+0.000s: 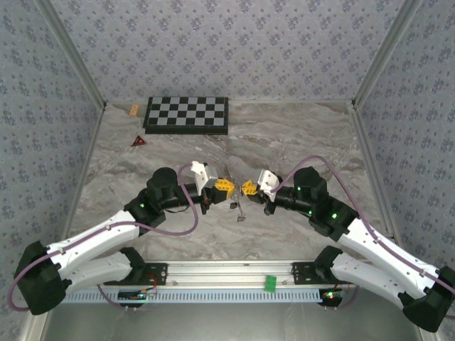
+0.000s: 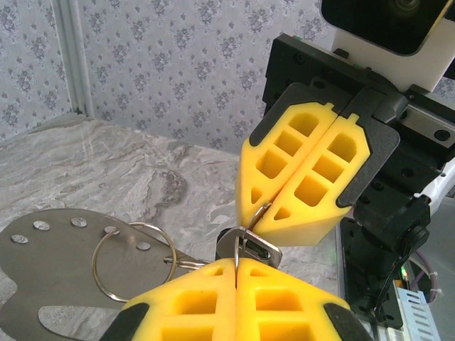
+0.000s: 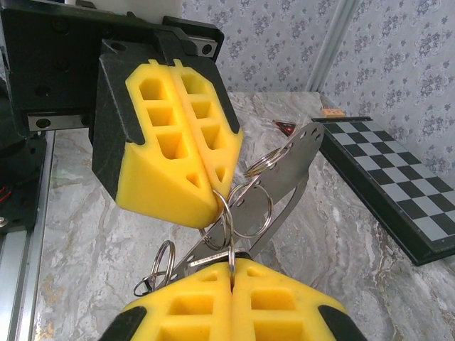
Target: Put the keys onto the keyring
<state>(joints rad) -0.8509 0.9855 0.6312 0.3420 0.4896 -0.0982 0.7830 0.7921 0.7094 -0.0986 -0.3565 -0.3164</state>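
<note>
My two grippers meet tip to tip over the middle of the table, the left gripper point(image 1: 223, 185) facing the right gripper point(image 1: 249, 187). Both are shut on the same thin silvery keyring point(image 3: 229, 217). In the left wrist view the keyring point(image 2: 250, 229) runs from my left gripper point(image 2: 237, 266) up into the right one's yellow fingers point(image 2: 298, 185). A key point(image 2: 249, 247) with a dark head and a silver face sits on the ring between the tips. In the right wrist view my right gripper point(image 3: 232, 266) pinches the ring below the left one's fingers point(image 3: 178, 149).
A flat steel tag point(image 3: 288, 174) with holes and several spare rings point(image 3: 160, 266) hangs from the bunch point(image 1: 238, 209). A checkerboard point(image 1: 187, 115) lies at the back, a red triangle point(image 1: 138, 141) and a small tan block point(image 1: 134, 110) at the back left.
</note>
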